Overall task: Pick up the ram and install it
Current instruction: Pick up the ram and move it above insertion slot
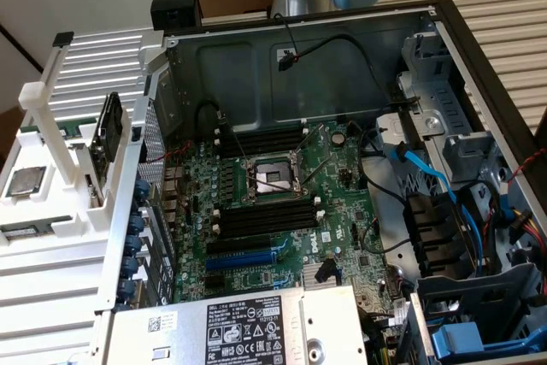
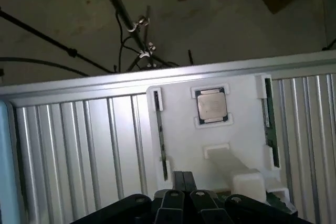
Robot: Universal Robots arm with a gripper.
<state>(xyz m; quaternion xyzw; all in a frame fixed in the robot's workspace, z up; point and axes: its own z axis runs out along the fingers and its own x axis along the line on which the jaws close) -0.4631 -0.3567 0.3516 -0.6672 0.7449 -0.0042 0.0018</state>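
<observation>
Gripper (image 2: 184,182) closed tight, pointing down | above white holder (image 2: 181,124) | ram (image 2: 270,124) slotted in holder

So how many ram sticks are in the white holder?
2. One ram stick lies in a slot on one side of the processor, the other on the opposite side. Others may be hidden.

The fingers (image 2: 177,180) are pressing together above a white holder (image 2: 181,124) lying on the ribbed metal bench (image 2: 68,145). A square silver processor (image 2: 211,105) is sitting in the holder's middle recess, between the dark-green ram (image 2: 271,129) standing on edge in one side slot and a thin dark strip (image 2: 161,140) in the opposite slot. Black cables (image 2: 122,51) are trailing over the floor (image 2: 236,35) beyond.
</observation>
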